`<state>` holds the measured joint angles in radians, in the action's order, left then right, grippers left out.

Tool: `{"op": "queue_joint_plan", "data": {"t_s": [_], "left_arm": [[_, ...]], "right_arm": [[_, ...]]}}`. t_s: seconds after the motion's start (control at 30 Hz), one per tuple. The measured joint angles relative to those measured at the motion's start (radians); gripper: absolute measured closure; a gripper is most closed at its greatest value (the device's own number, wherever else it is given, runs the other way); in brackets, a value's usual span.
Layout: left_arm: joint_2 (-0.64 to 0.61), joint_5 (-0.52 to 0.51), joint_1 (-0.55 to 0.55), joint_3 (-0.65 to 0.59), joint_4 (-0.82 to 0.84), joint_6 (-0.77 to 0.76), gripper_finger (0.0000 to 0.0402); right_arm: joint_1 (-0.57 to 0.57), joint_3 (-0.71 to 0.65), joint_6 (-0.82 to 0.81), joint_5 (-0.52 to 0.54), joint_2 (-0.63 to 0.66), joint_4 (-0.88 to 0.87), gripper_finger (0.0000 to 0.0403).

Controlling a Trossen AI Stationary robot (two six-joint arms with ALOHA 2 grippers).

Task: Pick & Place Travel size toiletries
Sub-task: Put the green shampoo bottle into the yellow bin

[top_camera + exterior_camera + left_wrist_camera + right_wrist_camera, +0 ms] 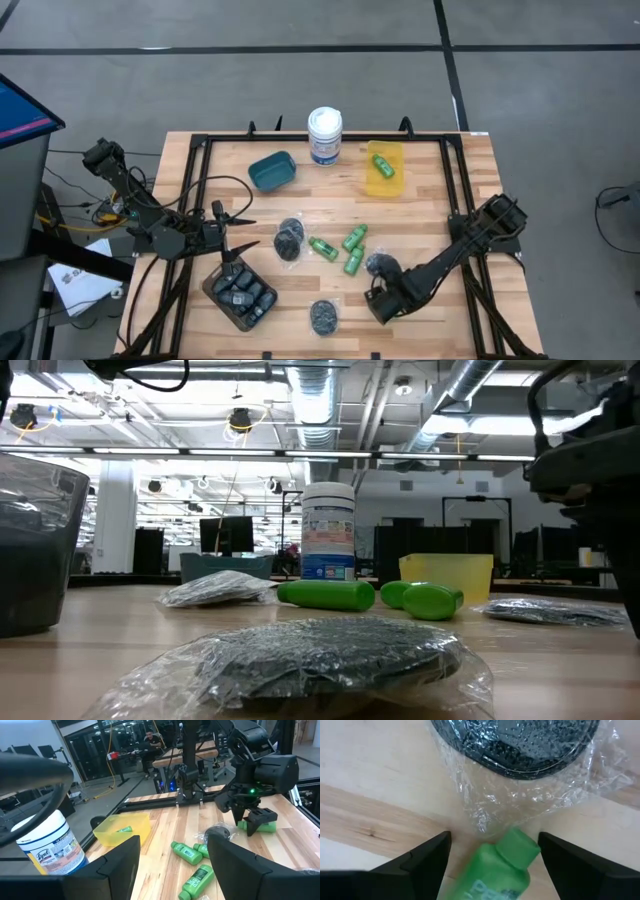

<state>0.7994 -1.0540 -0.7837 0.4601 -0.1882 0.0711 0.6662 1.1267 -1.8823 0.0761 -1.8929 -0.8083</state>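
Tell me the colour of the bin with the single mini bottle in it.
Yellow: the bin holds one green mini bottle. The high view shows it best.

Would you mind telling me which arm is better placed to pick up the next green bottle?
Right: its open end effector already straddles a green bottle. The left end effector hangs over the dark tray.
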Motion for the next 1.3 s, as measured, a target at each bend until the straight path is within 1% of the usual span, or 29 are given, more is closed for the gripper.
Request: {"op": "queue_joint_plan", "data": {"t_s": [0.1,0.43,0.53,0.7,0.77,0.87,0.97,1.1,1.23,1.3], "left_arm": [[0.000,0.000,0.000,0.000,0.000,0.000,0.0175],[0.000,0.001,0.000,-0.001,0.000,0.000,0.0175],[0.000,0.001,0.000,-0.001,0.000,0.000,0.0175],[0.000,0.001,0.000,-0.002,0.000,-0.001,0.0175],[0.000,0.001,0.000,-0.002,0.000,-0.001,0.0175],[0.000,0.001,0.000,-0.002,0.000,-0.001,0.0175],[0.000,0.001,0.000,-0.002,0.000,-0.001,0.0175],[0.000,0.001,0.000,-0.002,0.000,-0.001,0.0175],[0.000,0.001,0.000,-0.002,0.000,-0.001,0.0175],[0.000,0.001,0.000,-0.002,0.000,-0.001,0.0175]], "right_arm": [[0.005,-0.001,0.001,-0.024,-0.005,-0.001,0.0114],[0.053,-0.004,-0.055,-0.042,0.003,0.009,0.0154],[0.054,-0.005,-0.057,-0.056,0.002,0.011,0.0180],[0.053,-0.004,-0.052,-0.074,0.001,0.008,0.0239],[0.053,-0.004,-0.042,-0.077,0.001,0.007,0.0256],[0.053,-0.004,-0.034,-0.081,0.001,-0.005,0.0260],[0.052,-0.003,-0.033,-0.074,0.002,-0.025,0.0251],[0.044,-0.007,-0.022,-0.058,0.027,-0.098,0.0256],[0.025,-0.009,0.009,-0.026,0.093,-0.251,0.0267],[0.008,-0.009,0.029,-0.013,0.144,-0.365,0.0266]]}}
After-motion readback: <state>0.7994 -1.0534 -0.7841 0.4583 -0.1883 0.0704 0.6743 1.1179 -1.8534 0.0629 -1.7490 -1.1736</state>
